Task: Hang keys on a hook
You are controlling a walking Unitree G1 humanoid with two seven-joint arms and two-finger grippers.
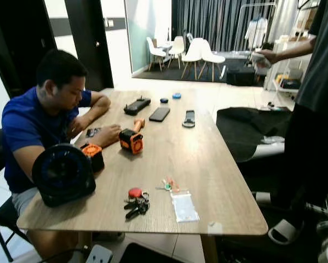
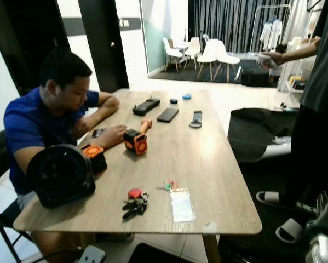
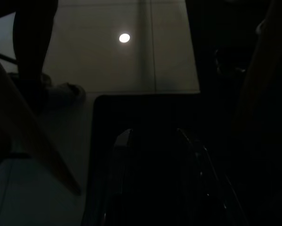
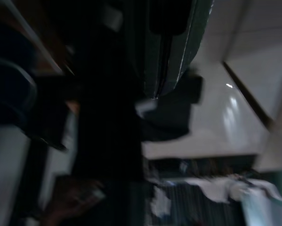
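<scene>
A bunch of keys [image 1: 136,203] with a red tag lies untouched near the front edge of the wooden surface [image 1: 207,159], just beside a small clear bag [image 1: 184,207]. No hook can be seen, so the whole task seems left. Whether either gripper's jaws are apart cannot be told. No writing is readable.

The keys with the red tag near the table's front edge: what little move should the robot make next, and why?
Probably reach a claw toward the keys. They lie untouched on the table beside a small clear bag, and no claw is near them yet. No hook can be made out.
</scene>
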